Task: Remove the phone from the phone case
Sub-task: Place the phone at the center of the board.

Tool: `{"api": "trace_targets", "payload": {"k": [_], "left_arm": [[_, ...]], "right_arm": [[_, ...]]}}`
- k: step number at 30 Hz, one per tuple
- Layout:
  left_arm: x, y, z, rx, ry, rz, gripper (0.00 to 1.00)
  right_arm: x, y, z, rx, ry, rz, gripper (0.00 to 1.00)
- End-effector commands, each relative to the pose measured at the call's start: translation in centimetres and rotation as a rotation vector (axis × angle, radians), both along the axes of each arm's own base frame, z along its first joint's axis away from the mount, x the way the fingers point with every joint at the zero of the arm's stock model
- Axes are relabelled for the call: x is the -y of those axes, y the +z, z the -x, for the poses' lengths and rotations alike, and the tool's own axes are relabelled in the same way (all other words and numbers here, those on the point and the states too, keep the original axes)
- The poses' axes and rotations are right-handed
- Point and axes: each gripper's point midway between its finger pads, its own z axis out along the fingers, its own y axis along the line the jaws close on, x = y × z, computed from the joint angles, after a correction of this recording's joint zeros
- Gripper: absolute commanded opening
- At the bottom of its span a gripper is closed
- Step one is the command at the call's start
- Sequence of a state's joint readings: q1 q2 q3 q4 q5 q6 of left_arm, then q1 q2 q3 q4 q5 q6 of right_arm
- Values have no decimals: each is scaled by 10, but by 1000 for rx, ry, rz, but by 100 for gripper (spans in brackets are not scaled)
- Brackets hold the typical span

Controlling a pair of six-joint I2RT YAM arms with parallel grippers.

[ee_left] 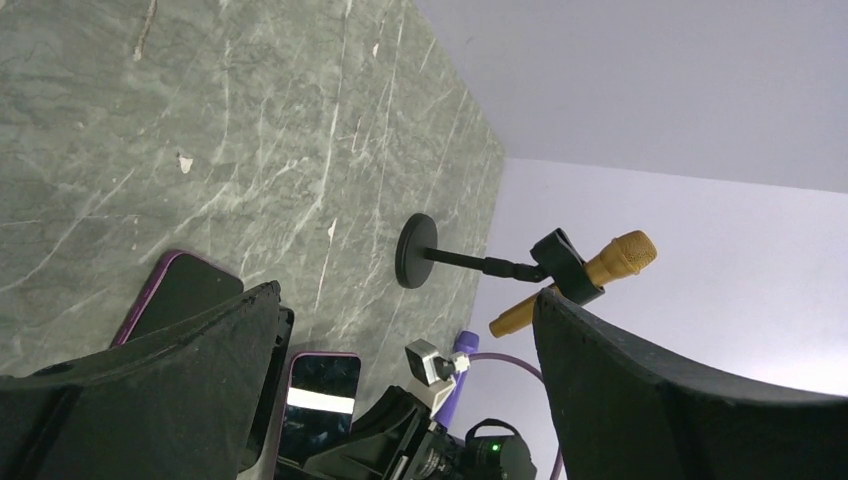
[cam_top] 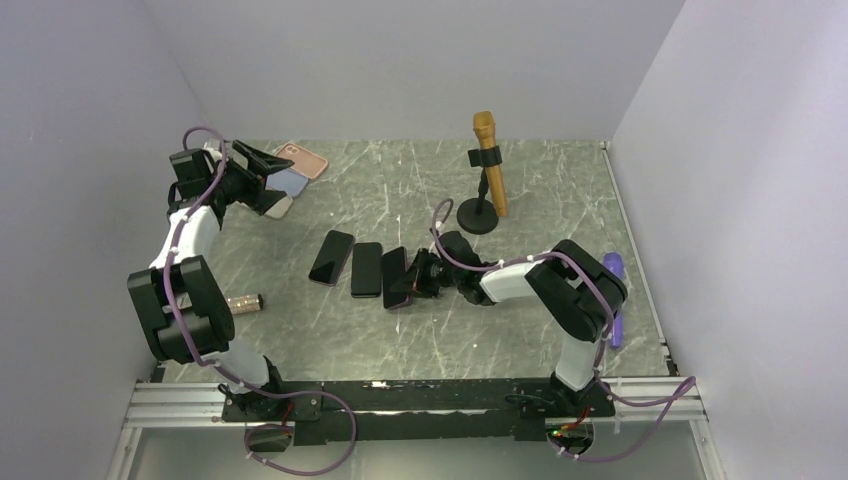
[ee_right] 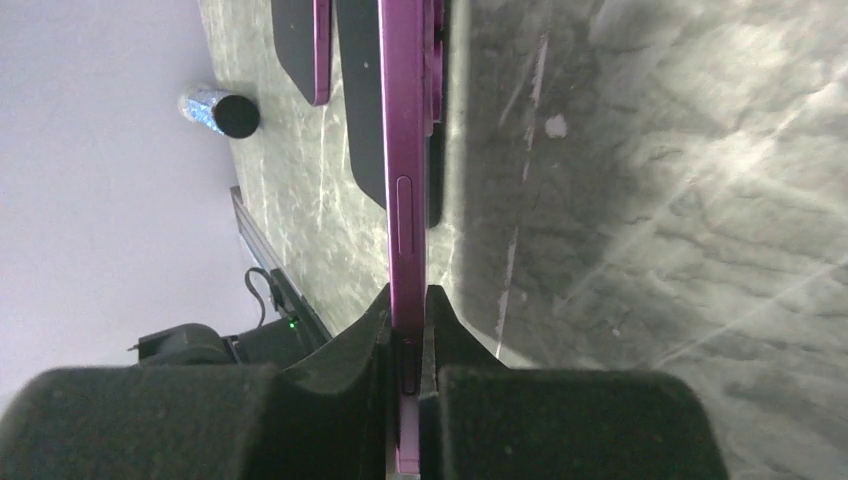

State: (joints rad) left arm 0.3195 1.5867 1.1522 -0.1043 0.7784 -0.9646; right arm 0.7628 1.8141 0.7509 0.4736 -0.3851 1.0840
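Jaws of the right gripper clamp the purple phone by its faces. It is seen edge-on, long side running straight away from them, mid-table beside a flat black phone. The left gripper gapes wide near a pink phone case.

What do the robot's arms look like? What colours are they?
The left arm and right arm both have chunky black joints joined by smooth white links. Thin purple cables loop along each arm, held on with small white ties. The end effector fingers are wide, matte black wedges.
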Motion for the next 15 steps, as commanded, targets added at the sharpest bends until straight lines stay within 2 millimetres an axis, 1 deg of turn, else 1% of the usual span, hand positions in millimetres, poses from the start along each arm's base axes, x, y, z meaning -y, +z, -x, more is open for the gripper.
{"api": "trace_targets", "payload": {"k": [1, 3, 5, 10, 15], "left_arm": [[-1, 15, -4, 69, -19, 1, 99], [-1, 15, -4, 69, -18, 8, 99], [0, 14, -5, 70, -20, 14, 99], [-1, 13, -5, 71, -19, 14, 99], [-1, 11, -6, 68, -23, 19, 99]], "right_arm": [[-6, 34, -27, 107, -31, -91, 0], [0, 29, -31, 99, -52, -91, 0], [2, 22, -34, 85, -56, -90, 0], [-9, 12, -40, 58, -50, -127, 0], [-19, 7, -46, 37, -63, -179, 2]]}}
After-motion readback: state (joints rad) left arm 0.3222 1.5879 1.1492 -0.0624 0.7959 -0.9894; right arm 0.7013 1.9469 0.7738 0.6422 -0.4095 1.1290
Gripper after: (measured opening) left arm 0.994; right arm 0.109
